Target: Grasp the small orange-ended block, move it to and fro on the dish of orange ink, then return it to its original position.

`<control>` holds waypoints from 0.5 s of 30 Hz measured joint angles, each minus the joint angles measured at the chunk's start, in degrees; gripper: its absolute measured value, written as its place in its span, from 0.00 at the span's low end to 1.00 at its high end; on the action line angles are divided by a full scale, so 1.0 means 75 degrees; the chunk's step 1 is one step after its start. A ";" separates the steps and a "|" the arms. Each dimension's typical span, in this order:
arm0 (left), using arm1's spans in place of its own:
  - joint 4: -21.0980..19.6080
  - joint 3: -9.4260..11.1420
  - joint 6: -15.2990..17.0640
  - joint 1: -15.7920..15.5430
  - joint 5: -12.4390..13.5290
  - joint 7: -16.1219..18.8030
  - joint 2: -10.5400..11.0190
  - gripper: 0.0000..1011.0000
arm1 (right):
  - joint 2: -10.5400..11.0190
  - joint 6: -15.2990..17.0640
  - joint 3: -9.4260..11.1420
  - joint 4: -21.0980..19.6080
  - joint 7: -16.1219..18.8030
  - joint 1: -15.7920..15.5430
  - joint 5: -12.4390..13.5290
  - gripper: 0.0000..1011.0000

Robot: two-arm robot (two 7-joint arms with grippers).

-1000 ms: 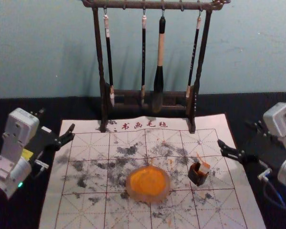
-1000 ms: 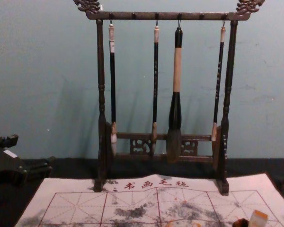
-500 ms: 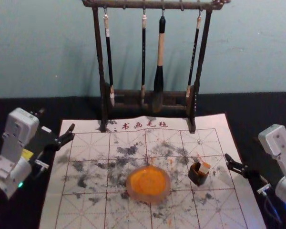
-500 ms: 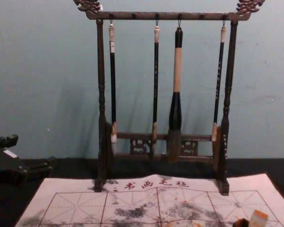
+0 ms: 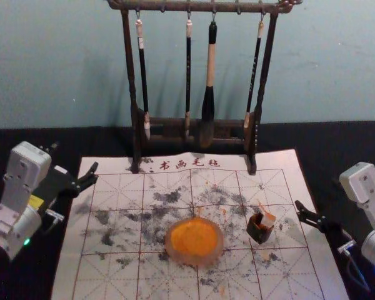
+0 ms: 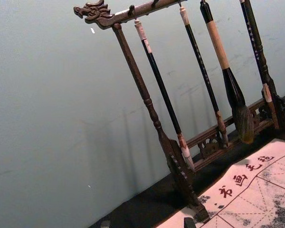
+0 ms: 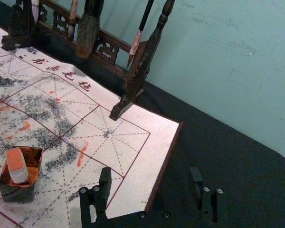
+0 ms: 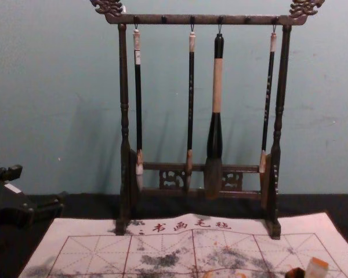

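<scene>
Nearest to us, the dish (image 5: 175,253) sits on the ink-smudged gridded mat (image 5: 69,275), a pool of orange ink (image 5: 194,239) spread across its middle. Just beyond and over to the right, apart from the dish, there's the dark square pot (image 5: 259,234), and here's our small orange-ended block (image 5: 267,220), standing tilted inside it, orange end up and poking above the rim! Out at the mat's right side, the right hand (image 5: 315,192) is released, its two fingers spread wide with nothing between them, well apart from the block. Across on the left, the left hand (image 5: 75,156) hangs by the mat's far left corner, and that one's released and empty too, tips apart. Farther back, red characters (image 5: 189,164) run along the mat's far edge, with the feet of the dark wooden rack (image 5: 130,62) beside them. And what a line-up on the rack: three slim brushes (image 5: 188,69) and one thick brush (image 5: 209,103), all hanging tips down over the black-covered table (image 5: 337,137), the pale blue-green wall (image 5: 50,62) behind them.
</scene>
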 joint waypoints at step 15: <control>0.0000 0.0000 0.0000 0.0000 0.0000 0.0000 0.0000 0.99 | 0.0012 0.0010 0.0000 -0.0020 -0.0008 -0.0007 0.0000 0.99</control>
